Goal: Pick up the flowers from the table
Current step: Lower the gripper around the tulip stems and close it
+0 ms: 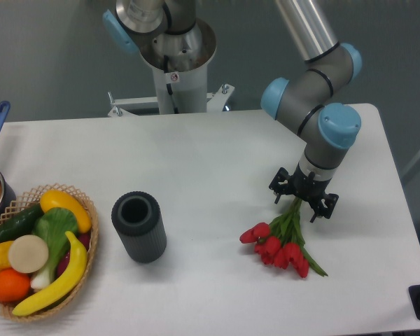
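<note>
Down low over the table (217, 150), the gripper (302, 205) has its fingers spread apart, straddling the upper stems of the tulip bunch (283, 241); contact cannot be told. Red blooms lie just below it, toward the camera.

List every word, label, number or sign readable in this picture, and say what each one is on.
No text can be read anywhere.
A small red-and-white sticker on the robot pedestal: too small and blurred to read.
The arm's gripper, the flowers, the dark ribbed cylinder and the basket: no visible lettering.
</note>
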Controlling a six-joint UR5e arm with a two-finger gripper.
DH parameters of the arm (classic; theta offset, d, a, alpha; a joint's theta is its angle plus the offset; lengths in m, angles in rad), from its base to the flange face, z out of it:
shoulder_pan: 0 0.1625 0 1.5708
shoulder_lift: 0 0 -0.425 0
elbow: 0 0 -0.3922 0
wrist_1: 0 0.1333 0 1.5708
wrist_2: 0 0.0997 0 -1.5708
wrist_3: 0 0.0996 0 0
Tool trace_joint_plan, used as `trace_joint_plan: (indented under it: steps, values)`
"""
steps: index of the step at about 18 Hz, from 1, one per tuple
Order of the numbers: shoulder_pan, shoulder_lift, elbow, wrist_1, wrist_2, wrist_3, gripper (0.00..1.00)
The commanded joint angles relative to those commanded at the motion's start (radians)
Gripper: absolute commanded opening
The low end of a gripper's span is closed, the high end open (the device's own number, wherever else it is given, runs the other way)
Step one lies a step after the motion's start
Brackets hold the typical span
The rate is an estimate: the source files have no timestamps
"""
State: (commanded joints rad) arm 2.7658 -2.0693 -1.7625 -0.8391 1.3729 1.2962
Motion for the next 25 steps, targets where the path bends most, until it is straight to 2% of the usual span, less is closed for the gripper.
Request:
trace_joint_plan:
  steps: [5, 7, 10, 13, 16, 20, 23, 25]
  values:
    - [0.0, -0.005, -0.002, 0.0, 0.0, 0.0, 0.98]
    - [-0.002, -0.005, 0.0, 0.0, 0.0, 0.0, 0.9]
    - [-0.002, -0.005, 0.002, 0.0, 0.0, 0.0, 0.85]
    - [-0.002, -0.006, 0.005, 0.0, 0.0, 0.0, 0.71]
    - [-0.005, -0.012, 0.008, 0.0, 0.0, 0.0, 0.7]
    - [-0.005, -0.012, 0.012, 0.0, 0.0, 0.002, 0.58]
    - [-0.005, -0.011, 0.017, 0.0, 0.0, 0.002, 0.45]
    - [-0.003, -0.009, 0.023, 0.0, 0.0, 0.002, 0.43]
